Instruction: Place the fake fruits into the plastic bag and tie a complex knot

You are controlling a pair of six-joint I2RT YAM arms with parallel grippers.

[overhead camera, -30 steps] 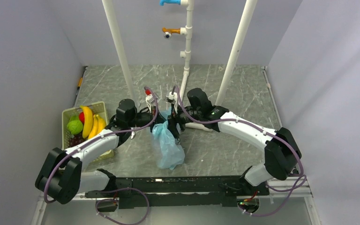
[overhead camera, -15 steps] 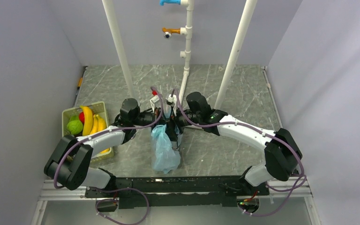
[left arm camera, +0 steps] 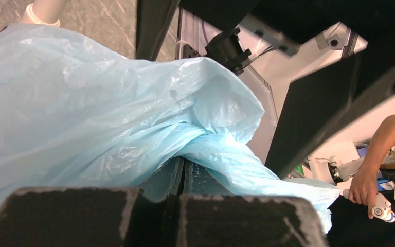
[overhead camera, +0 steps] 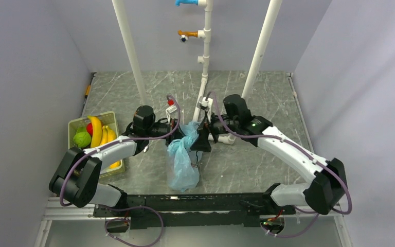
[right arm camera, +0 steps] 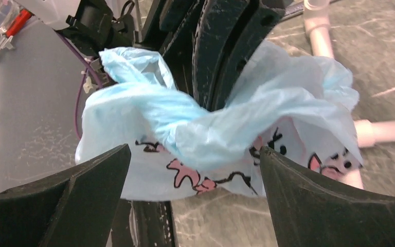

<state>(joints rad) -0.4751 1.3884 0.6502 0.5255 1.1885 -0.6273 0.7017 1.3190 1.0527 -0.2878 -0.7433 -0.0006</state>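
Right wrist view: with the left gripper (left arm camera: 181,177) clenched on the bag (right arm camera: 226,123), the right gripper (right arm camera: 194,152), jaws spread wide, should probably pinch the bunched rim squarely before pulling.

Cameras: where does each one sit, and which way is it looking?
Top external: above and behind the arm bases, looking down at the table; the left arm, the right arm, the plastic bag and the fake fruits show.
Left wrist: on the left arm's wrist, looking along its own shut jaws, which pinch bag plastic.
Right wrist: on the right arm's wrist, facing the bag's bunched top between its own open jaws.
Shared: both wrist views show the same bag up close.
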